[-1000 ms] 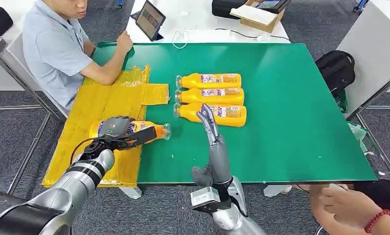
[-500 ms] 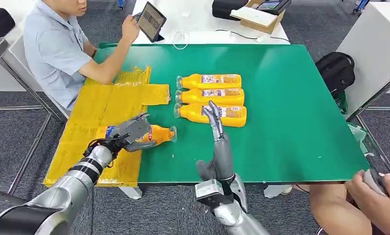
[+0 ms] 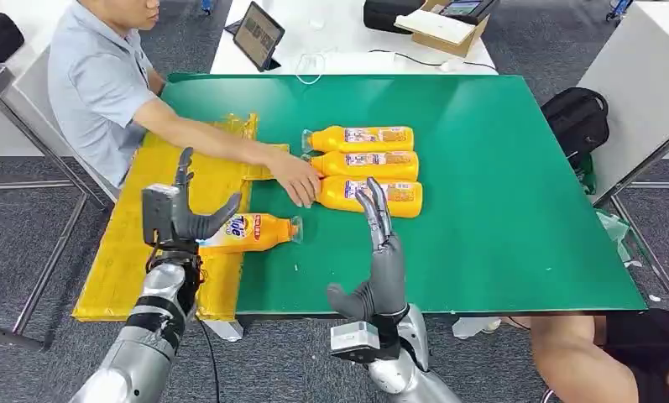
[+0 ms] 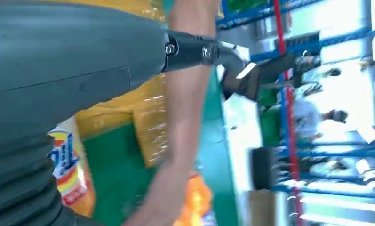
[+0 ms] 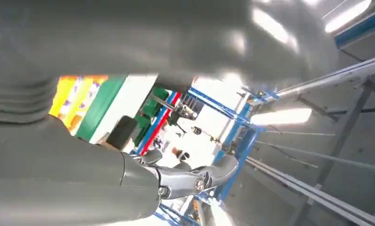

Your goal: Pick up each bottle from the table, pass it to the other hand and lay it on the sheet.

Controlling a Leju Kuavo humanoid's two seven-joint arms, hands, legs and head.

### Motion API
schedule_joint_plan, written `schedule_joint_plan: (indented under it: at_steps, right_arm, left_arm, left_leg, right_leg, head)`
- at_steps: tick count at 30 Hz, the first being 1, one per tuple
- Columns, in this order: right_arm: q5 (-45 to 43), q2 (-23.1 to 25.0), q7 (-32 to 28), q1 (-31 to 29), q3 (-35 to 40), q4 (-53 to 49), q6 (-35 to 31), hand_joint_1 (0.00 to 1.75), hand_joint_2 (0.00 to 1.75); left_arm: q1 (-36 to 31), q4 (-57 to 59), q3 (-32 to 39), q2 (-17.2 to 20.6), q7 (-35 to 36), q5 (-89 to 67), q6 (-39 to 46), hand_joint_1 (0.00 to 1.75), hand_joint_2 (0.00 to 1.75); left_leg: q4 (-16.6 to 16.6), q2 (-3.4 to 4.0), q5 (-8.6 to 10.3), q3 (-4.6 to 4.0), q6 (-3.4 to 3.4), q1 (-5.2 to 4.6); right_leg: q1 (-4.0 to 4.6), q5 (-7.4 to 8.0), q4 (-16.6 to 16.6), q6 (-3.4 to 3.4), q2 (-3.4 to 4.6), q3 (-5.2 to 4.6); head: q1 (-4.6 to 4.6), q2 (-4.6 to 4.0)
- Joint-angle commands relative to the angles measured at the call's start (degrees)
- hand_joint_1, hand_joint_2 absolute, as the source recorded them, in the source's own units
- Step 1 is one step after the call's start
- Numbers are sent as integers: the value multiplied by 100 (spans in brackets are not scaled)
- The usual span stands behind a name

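An orange bottle (image 3: 251,232) lies on its side, its base end on the yellow sheet (image 3: 167,180) and its capped neck over the green table (image 3: 499,185). My left hand (image 3: 180,217) is raised just beside the bottle's base, fingers spread and holding nothing. In the left wrist view the bottle's label (image 4: 67,172) shows past my left hand (image 4: 72,70). Three more orange bottles (image 3: 364,164) lie side by side in the table's middle. My right hand (image 3: 383,248) stands upright with fingers apart, in front of the nearest bottle (image 3: 377,195) of the three.
A seated person at the far left reaches an arm across the sheet, their hand (image 3: 297,180) at the neck of the nearest of the three bottles. A tablet (image 3: 258,34) and a box (image 3: 444,25) sit on the white table behind. A black bag (image 3: 576,117) lies at right.
My left hand has let go of the bottle and lifted, fingers spread. The bottle now rests across the sheet's edge. The person's arm has come across to the three bottles.
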Motion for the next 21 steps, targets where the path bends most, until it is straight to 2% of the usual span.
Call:
schedule_joint_plan:
  at_steps: [1, 3, 4, 5, 7, 9, 17, 21]
  right_arm:
    - [1255, -446, 1295, -256, -1117, 1703, 631, 0, 175]
    - [1495, -499, 1407, -265, -1324, 1937, 803, 0, 175]
    - [1730, -557, 1563, -371, -1353, 2175, 1008, 0, 175]
    - [1748, -563, 1577, -420, -1362, 2271, 1108, 0, 175]
    - [1752, -527, 1600, -547, -1407, 2497, 1289, 0, 175]
    - [1749, -520, 1602, -567, -1413, 2540, 1311, 0, 175]
    - [2058, -437, 1907, -1282, -1450, 3754, 1283, 0, 175]
    - [2125, -461, 2075, -1293, -1455, 3898, 1370, 0, 175]
  left_arm:
    - [1628, -2457, -112, 60, 63, 217, 1729, 0, 175]
    - [1922, -2806, -251, 62, 123, 96, 1919, 0, 175]
    - [2138, -3130, -386, 91, -301, -374, 2392, 0, 175]
    - [2246, -3298, -425, 98, -391, -581, 2602, 0, 175]
    - [2428, -3616, -477, 111, -295, -755, 2706, 0, 175]
    - [2444, -3634, -482, 110, -274, -747, 2700, 0, 175]
    - [2217, -3401, -580, 123, -296, -652, 2724, 0, 175]
    - [2263, -3445, -666, 151, -265, -680, 2677, 0, 175]
  left_leg:
    - [-13, 34, -10, 40, -2, 5]
    - [-10, 17, -11, 40, -2, 5]
    - [-8, 9, -6, 26, -1, 2]
    - [-4, 5, -5, 15, -1, 1]
    - [2, 5, -8, 7, -2, 2]
    - [0, 11, -8, 3, -1, -1]
    - [0, 5, -5, 12, -6, 3]
    - [-2, 0, -1, 7, -3, 0]
  right_leg:
    - [6, 3, -23, -9, 32, 33]
    - [6, -3, -21, -8, 13, 39]
    - [2, -3, -16, -5, 5, 25]
    - [1, -2, -12, -4, 2, 14]
    - [2, -3, -8, -5, 5, 10]
    - [0, -1, -8, -6, 10, 3]
    - [6, -1, -9, -13, 5, 10]
    - [1, -1, -7, -6, -1, 6]
  head:
    - [-2, 0]
    - [0, 0]
    - [0, 0]
    - [-2, 0]
    - [0, 0]
    - [-2, 0]
    - [-4, 0]
    - [-2, 0]
